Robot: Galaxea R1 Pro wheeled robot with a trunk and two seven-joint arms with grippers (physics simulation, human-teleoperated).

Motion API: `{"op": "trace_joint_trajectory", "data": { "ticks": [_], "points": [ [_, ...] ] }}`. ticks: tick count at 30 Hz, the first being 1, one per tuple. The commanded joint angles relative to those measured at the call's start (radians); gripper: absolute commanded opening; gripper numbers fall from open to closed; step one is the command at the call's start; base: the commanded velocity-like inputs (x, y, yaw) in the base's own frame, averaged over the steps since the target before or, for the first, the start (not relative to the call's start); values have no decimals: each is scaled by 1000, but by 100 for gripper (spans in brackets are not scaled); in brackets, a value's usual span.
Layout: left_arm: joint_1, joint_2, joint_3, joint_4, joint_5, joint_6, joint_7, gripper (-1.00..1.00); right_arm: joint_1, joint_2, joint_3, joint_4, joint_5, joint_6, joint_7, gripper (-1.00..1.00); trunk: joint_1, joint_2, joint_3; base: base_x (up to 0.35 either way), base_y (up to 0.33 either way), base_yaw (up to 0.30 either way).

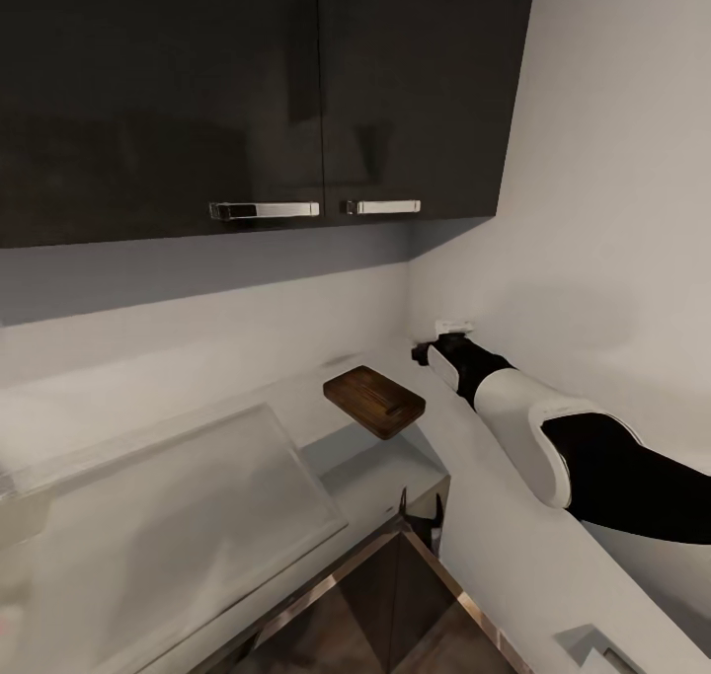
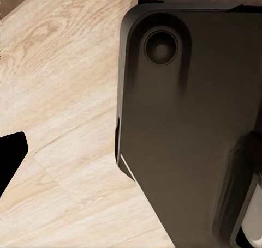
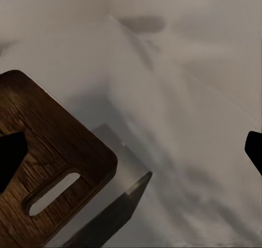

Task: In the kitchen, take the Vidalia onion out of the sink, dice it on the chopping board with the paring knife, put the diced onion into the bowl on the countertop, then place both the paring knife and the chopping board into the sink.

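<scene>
right arm [image 1: 553, 437] extended forward | right end effector [image 3: 131, 150] fingers spread apart

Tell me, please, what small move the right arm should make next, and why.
Probably swing the right gripper left and down over the board. It hangs near the wall, beside the board, and its fingertips show wide apart with the board's slot end well off to the lower left.

The right arm [image 1: 553, 437] has glossy white shells between matte black joints; its wrist is black.
</scene>
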Motion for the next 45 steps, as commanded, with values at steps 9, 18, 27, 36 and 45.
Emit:
{"op": "trace_joint_trajectory", "data": {
  "ticks": [9,18,27,36,45],
  "points": [
    [-2,2,8,5,-10,-8,5,100,-1,0,8,54,-144,4,-13,100,0,-1,-1,0,0,0],
    [-2,2,8,5,-10,-7,5,100,0,0,8,70,-239,3,-101,100,0,-1,-1,0,0,0],
    [-2,2,8,5,-10,-7,5,100,1,21,10,72,-308,4,-111,100,0,-1,-1,0,0,0],
    [-2,1,8,5,-10,-7,5,100,2,31,10,72,-309,8,-142,100,0,-1,-9,0,0,0],
    [-2,-1,8,5,-10,-7,5,100,3,30,10,72,-309,9,-146,100,0,-1,-23,0,0,0]
  ]
}}
